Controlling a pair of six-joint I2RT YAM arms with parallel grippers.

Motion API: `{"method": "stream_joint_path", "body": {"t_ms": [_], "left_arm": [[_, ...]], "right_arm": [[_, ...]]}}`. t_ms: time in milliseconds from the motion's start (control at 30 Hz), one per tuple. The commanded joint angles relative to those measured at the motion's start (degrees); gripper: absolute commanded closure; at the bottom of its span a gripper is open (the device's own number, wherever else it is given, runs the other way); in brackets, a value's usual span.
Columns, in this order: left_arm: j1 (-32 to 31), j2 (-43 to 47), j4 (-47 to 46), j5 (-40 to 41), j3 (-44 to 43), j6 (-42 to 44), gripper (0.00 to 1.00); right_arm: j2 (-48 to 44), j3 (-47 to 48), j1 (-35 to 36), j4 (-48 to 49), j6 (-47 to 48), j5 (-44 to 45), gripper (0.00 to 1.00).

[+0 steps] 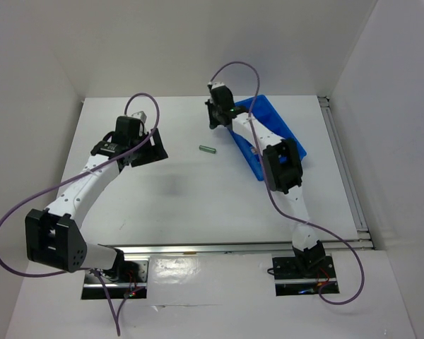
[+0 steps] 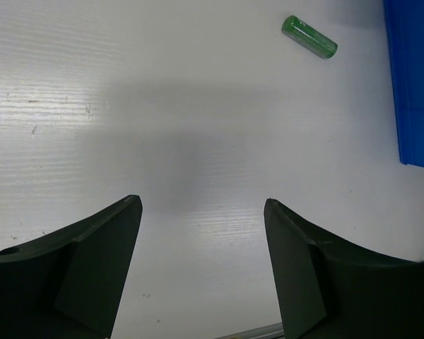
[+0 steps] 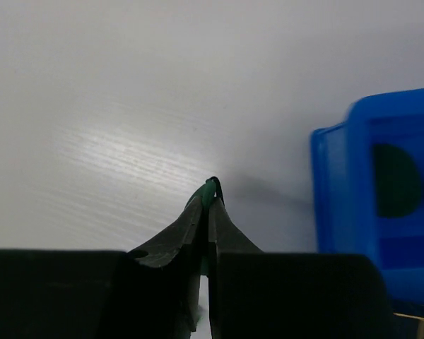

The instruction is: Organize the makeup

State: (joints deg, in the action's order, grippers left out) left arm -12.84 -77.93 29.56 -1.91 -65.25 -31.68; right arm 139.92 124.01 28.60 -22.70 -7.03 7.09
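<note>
A green tube [image 1: 208, 149] lies on the white table between the arms; it also shows in the left wrist view [image 2: 309, 37] at the far right. My left gripper [image 1: 145, 151] [image 2: 203, 206] is open and empty, well up over bare table, well short of the tube. My right gripper [image 1: 215, 119] [image 3: 212, 199] is shut on a thin green piece [image 3: 208, 192] whose edge pokes out at the fingertips, just left of the blue bin [image 1: 288, 141]. Some other makeup shows partly in the bin.
The blue bin stands at the back right under the right arm; its corner shows in the right wrist view [image 3: 339, 191] and its edge in the left wrist view [image 2: 413, 85]. A dark rounded shape [image 3: 394, 181] shows at its wall. White walls enclose the table.
</note>
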Motion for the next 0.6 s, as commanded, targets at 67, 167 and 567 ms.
{"method": "stream_joint_path", "body": {"t_ms": [67, 167, 567], "left_arm": [[0.2, -1.3, -1.6, -0.8, -2.0, 0.6, 0.17], [0.2, -1.3, -1.6, -0.8, -2.0, 0.6, 0.17], [0.7, -2.4, -2.1, -1.3, -2.0, 0.6, 0.17]], "right_arm": [[-9.3, -3.8, -8.3, 6.5, -3.9, 1.1, 0.92], [-12.0, -7.4, -11.6, 8.5, -7.5, -1.1, 0.92], [-6.2, 0.4, -15.8, 5.0, -10.6, -3.5, 0.32]]}}
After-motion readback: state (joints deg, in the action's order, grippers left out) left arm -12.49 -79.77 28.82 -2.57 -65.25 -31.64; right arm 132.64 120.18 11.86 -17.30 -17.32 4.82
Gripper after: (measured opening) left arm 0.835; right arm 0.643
